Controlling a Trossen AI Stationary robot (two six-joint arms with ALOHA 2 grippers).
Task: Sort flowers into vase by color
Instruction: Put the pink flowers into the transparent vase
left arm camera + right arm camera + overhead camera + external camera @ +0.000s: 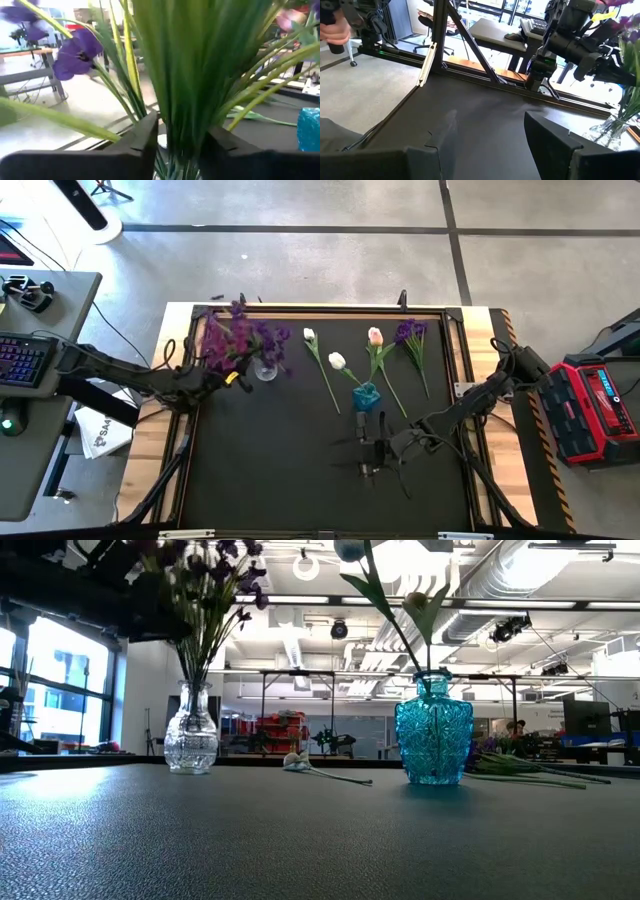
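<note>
Left gripper [180, 142] — astride purple sprigs [235, 340]

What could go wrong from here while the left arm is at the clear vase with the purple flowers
1. The left gripper has its fingers on either side of the purple flowers' stems, right above the clear vase. Pulling back carelessly might drag stems out or tip the vase.
2. Loose tulips lie close by the blue vase, so a reach there might knock it.
</note>
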